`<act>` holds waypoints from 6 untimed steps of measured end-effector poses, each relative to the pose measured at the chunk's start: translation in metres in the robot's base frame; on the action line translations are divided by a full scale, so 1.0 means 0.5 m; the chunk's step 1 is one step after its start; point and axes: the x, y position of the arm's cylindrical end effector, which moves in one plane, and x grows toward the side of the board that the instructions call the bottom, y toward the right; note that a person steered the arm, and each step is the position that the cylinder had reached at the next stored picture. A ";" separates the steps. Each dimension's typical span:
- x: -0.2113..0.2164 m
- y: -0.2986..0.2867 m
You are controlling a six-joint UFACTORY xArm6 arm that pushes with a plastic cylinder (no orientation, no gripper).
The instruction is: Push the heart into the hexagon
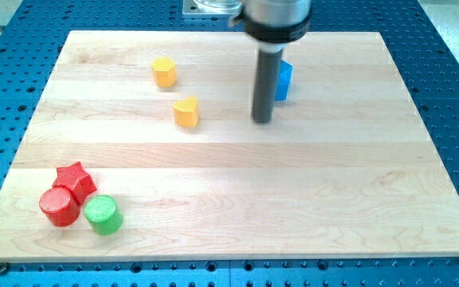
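A yellow heart block (186, 112) lies on the wooden board a little left of centre, in the upper half. A yellow hexagon block (164, 72) sits up and to the left of it, apart by a small gap. My tip (262, 121) rests on the board to the right of the heart, well clear of it, at about the same height in the view. The rod rises from the tip to the view's top.
A blue block (284, 81) stands just right of the rod, partly hidden by it. At the board's lower left a red star (76, 180), a red cylinder (59, 207) and a green cylinder (103, 215) cluster together. The wooden board (309, 199) lies on a blue perforated table.
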 end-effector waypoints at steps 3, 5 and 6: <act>-0.071 -0.210; -0.141 -0.233; -0.043 -0.215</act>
